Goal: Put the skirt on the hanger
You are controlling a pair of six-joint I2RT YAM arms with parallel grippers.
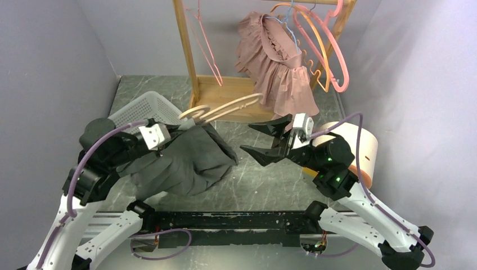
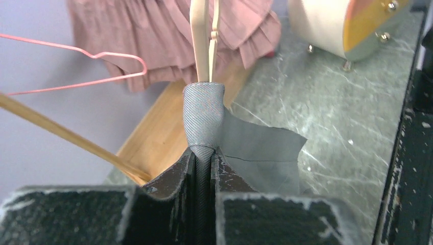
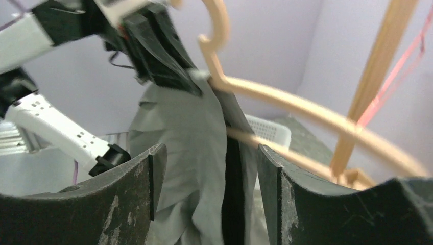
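A: Where's the skirt point(image 1: 188, 160)?
B: Grey, held up in the air, hanging down from the left gripper. Left gripper point(image 2: 204, 155) is pressed together on a fold of it, right at the beige hanger point(image 1: 225, 107).
A: Hanger position?
B: Off the table, hook near the left fingers, arms pointing towards the wooden rack point(image 1: 185, 50).
A: Right gripper point(image 1: 265, 140)?
B: Jaws spread, nothing between them. It sits just right of the skirt, not touching it.
A: Containers?
B: White mesh basket point(image 1: 140, 109) behind the left arm, past the skirt's far side. Can't see what's inside. White-and-orange drum point(image 1: 368, 146) behind the right arm; contents not visible.
A: Rack?
B: Pink garment point(image 1: 275, 64) hanging on it, plus pink and orange hangers.
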